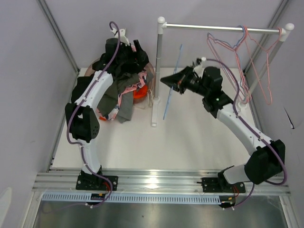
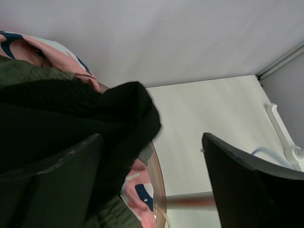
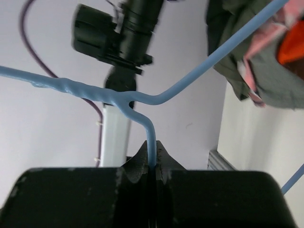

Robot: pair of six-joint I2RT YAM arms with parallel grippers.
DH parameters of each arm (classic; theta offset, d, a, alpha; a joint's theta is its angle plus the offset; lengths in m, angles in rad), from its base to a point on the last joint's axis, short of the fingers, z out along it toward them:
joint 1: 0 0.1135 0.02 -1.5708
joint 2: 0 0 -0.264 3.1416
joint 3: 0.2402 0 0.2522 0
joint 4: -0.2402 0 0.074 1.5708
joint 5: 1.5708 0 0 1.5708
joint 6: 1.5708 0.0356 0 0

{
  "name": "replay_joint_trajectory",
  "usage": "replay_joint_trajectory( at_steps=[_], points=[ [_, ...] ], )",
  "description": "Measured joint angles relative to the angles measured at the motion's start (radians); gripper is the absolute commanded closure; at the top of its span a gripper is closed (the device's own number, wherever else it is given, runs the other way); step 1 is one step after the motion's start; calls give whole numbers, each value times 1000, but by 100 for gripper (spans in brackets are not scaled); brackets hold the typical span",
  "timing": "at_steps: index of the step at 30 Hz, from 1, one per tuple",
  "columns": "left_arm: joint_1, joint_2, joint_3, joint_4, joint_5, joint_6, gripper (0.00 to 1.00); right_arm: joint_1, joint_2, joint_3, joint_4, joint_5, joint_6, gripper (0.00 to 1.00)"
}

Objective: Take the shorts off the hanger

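My left pincer (image 2: 152, 138): wide open over the heap, left of the rack post (image 1: 158, 61); a fold of the black shorts (image 2: 71, 118) lies against one finger and nothing is pinched.
My right pincer (image 3: 153, 156): clamped shut on the neck of the blue hanger (image 3: 126, 97), just right of the post.
Where the shorts are: all heaped in a round translucent tub (image 2: 160, 190) just left of the post; none hang on the blue hanger, which looks bare.
Count of shorts: one black on top, one orange (image 1: 138, 93), one pink with navy-and-white pattern (image 1: 109, 114), and olive-grey (image 1: 126, 90), perhaps two, though the folds hide the split.
Count of hangers: one blue in my grip; several pink wire ones (image 1: 271, 97) and at least one blue on the rod (image 1: 204, 27) well right of the post, too tangled to count.
Handling, as I judge it: light, limp cloth that drapes and bunches, not fragile or slippery.
Where to take hold: a thick fold or the waistband, pinched firmly, since a thin edge could slide free.
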Motion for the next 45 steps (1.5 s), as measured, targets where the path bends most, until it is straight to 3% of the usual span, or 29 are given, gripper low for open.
replay_joint_trajectory(
  at_steps=[3,7,10,22,32,33,34,35,38,40,45],
  points=[
    [1,-26,-25,-11,-5,-13,1,-12,110,249,-48,-38,-47,100],
    [11,-237,-325,39,-31,-38,1,-41,223,537,-54,-76,-75,100],
    [14,-398,-501,79,-42,-55,1,-58,264,644,-68,-92,-75,100],
    [-16,-668,-672,190,-47,-114,1,-104,393,651,-44,-143,-14,100],
    [-104,-692,-705,186,-58,-105,1,-158,454,632,11,-163,37,100],
    [-107,-693,-705,186,-58,-104,1,-158,451,623,14,-162,35,94],
    [-110,-695,-705,186,-58,-104,1,-158,444,608,14,-162,33,81],
    [-112,-698,-705,185,-60,-104,1,-158,438,597,11,-162,32,47],
    [-121,-707,-705,182,-68,-103,1,-157,412,563,-12,-158,11,7],
    [-127,-715,-705,179,-71,-103,1,-157,389,547,-24,-153,-2,1],
    [-131,-759,-705,158,-76,-102,1,-166,299,489,-57,-132,-43,1]
  ],
)
